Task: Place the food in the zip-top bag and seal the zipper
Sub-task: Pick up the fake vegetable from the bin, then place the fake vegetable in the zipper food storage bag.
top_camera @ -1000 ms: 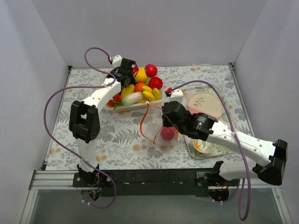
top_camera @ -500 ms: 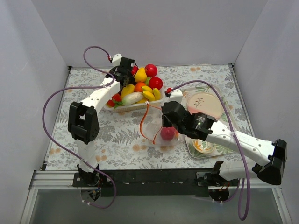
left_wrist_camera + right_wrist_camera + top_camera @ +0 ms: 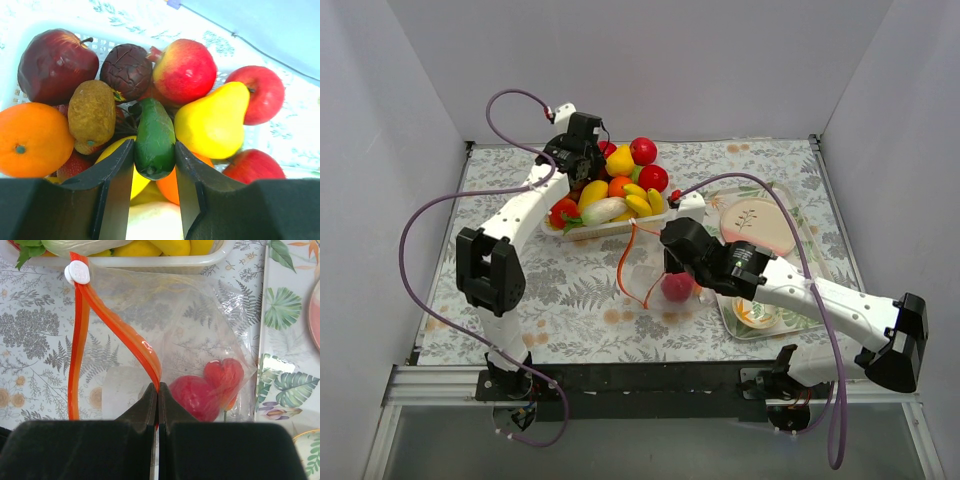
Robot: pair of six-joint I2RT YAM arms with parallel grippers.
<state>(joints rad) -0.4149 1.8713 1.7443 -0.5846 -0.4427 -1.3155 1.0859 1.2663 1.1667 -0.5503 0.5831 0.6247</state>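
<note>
My left gripper (image 3: 582, 160) is over the white basket (image 3: 610, 231), its jaws closed on a green toy cucumber (image 3: 155, 132) that stands among the piled food: apples (image 3: 185, 70), a yellow pear (image 3: 212, 122), an orange (image 3: 32, 140), a brown kiwi (image 3: 92, 112). My right gripper (image 3: 158, 390) is shut on the red-orange zipper (image 3: 125, 335) of the clear zip-top bag (image 3: 190, 315), holding its mouth open. Two red fruits (image 3: 197, 396) lie inside the bag. The top view shows the bag (image 3: 655, 265) in front of the basket and the right gripper (image 3: 670, 252) at its mouth.
A leaf-patterned tray (image 3: 730, 325) at the right holds a pink-and-cream plate (image 3: 757, 225) and a small bowl (image 3: 757, 313). The basket rim (image 3: 150, 262) lies just beyond the bag. Purple cables loop over both arms. Grey walls enclose the table.
My left gripper has risen and shifted slightly back and left over the basket, and the left arm has swung left. The right gripper and bag mouth have edged slightly left.
</note>
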